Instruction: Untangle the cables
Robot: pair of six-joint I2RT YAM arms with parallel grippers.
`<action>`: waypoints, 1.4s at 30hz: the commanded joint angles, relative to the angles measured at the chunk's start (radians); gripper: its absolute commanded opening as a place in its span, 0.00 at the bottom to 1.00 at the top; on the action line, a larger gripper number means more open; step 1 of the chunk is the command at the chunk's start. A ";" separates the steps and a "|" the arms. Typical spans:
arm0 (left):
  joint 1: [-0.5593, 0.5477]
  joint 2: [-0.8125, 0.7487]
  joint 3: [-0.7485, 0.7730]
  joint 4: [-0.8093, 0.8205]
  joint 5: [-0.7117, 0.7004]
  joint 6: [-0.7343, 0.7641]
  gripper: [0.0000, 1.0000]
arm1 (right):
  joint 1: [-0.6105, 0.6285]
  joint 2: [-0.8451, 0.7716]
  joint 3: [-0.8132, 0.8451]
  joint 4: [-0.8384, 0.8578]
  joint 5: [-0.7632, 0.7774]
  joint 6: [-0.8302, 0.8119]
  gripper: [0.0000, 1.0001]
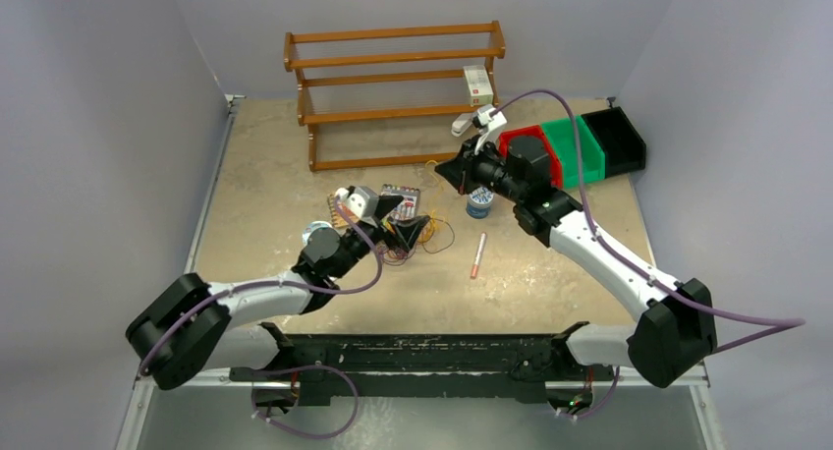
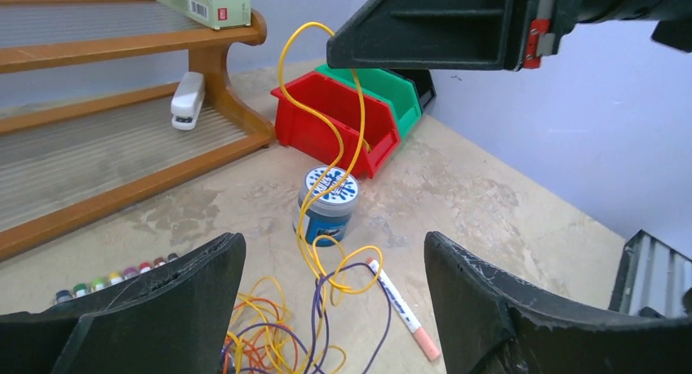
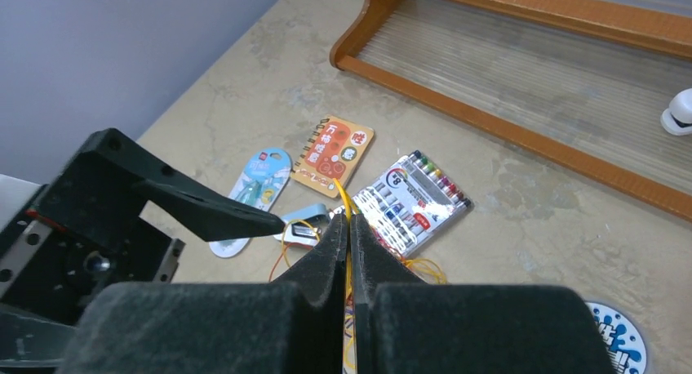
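Observation:
The cables (image 1: 417, 242) lie in a tangled pile of yellow, orange-red and purple loops mid-table; the pile also shows in the left wrist view (image 2: 261, 337). My left gripper (image 1: 398, 219) is open and empty well above the pile, its jaws wide apart (image 2: 334, 243). My right gripper (image 1: 439, 170) is shut on a yellow cable (image 3: 343, 201) and holds it above the table (image 3: 348, 223). That yellow cable (image 2: 362, 113) rises from the pile up to the right gripper (image 2: 424, 23). A purple loop (image 2: 359, 309) hangs tangled on its lower end.
A blue-lidded jar (image 1: 479, 202) and a marker pen (image 1: 478, 254) lie right of the pile. Red (image 2: 326, 113), green (image 1: 580, 145) and black (image 1: 619, 140) bins stand back right. A wooden rack (image 1: 393, 96) stands behind. A pen set (image 3: 416, 201) and notebook (image 3: 333, 155) lie beside the pile.

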 commanded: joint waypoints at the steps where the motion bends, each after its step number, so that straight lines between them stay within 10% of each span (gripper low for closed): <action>1: -0.009 0.101 0.070 0.174 -0.004 0.078 0.79 | 0.006 0.000 0.062 0.013 -0.055 0.019 0.00; 15: -0.009 0.404 0.209 0.363 -0.057 0.106 0.79 | 0.007 -0.020 0.085 0.000 -0.128 0.028 0.00; 28: -0.009 0.599 0.208 0.444 0.018 0.028 0.51 | 0.006 -0.093 0.165 -0.027 -0.123 0.030 0.00; 42: -0.013 0.617 0.083 0.426 0.044 0.014 0.41 | 0.005 -0.158 0.326 -0.006 -0.014 -0.019 0.00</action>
